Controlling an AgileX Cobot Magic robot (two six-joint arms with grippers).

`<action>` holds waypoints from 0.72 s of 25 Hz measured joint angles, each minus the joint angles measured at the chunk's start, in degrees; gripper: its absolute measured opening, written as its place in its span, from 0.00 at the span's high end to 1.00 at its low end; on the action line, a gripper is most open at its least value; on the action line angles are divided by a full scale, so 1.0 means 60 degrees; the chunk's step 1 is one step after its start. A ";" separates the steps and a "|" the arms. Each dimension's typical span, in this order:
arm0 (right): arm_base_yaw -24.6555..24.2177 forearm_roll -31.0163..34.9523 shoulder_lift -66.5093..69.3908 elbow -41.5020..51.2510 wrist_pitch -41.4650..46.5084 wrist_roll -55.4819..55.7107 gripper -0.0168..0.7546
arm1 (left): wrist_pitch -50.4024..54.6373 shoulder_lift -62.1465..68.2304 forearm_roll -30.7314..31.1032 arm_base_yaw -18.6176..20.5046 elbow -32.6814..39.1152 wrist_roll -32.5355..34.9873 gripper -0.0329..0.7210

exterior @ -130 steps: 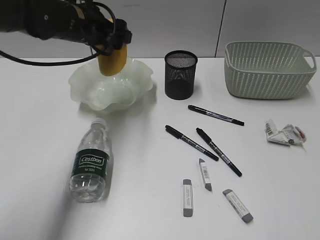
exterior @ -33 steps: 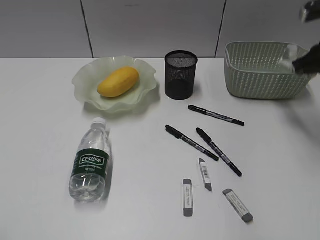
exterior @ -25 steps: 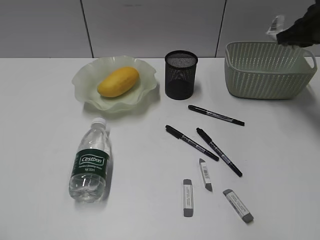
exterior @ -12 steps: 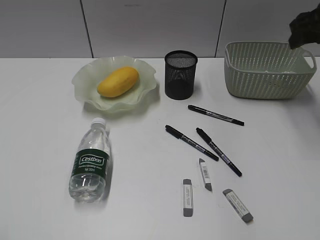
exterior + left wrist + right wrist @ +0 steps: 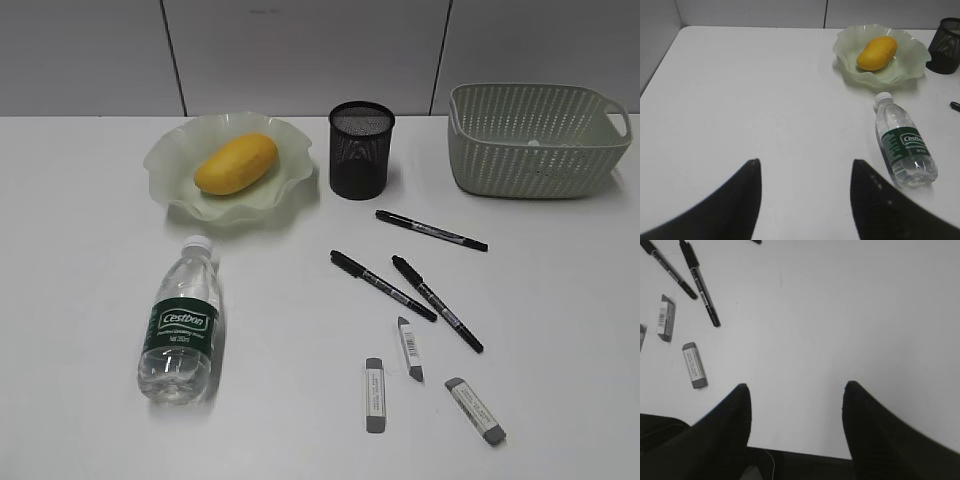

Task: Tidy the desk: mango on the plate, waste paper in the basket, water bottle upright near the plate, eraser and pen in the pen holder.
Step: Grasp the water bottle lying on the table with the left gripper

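Neither arm is seen in the exterior view. In the left wrist view the left end effector [image 5: 805, 200] is held above bare worktop [image 5: 755, 100], its two dark fingers [image 5: 735, 205] spread apart with nothing between them; the camera is angled toward the plate at about 1 o'clock. In the right wrist view the right end effector [image 5: 795, 425] is likewise held over bare worktop, fingers apart and empty, with pens and erasers at its 10 o'clock.

In the exterior view the mango [image 5: 236, 163] is lying in the plate [image 5: 165, 160] at 11 o'clock on the worktop. The bottle [image 5: 183, 323] is lying on its side at 8 o'clock, cap toward the plate, just below it. The pen holder [image 5: 361, 150] is standing upright at 12 o'clock, between plate and basket [image 5: 535, 140], which is placed at 2 o'clock. Something pale is glimpsed through the basket's holes, but what it is cannot be told. Three pens [image 5: 432, 230] [image 5: 383, 286] [image 5: 437, 303] are scattered near the centre, below the holder. Three erasers [image 5: 375, 395] [image 5: 410, 349] [image 5: 475, 410] are lying at 5 o'clock, below the pens.
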 joint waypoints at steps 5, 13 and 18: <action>0.0000 0.0000 -0.3770 0.1059 0.0535 0.0032 0.42 | 0.0000 0.0000 0.0000 0.0000 0.0000 0.0000 0.39; 0.0000 0.0045 -0.7408 0.2107 0.1079 0.0060 0.43 | -0.0485 0.0926 -0.0199 0.0000 -0.0184 0.0000 0.39; 0.0000 0.0043 -0.7837 0.2333 0.0770 0.0280 0.43 | -0.2363 0.3865 -0.0438 0.0000 -0.0727 0.0048 0.39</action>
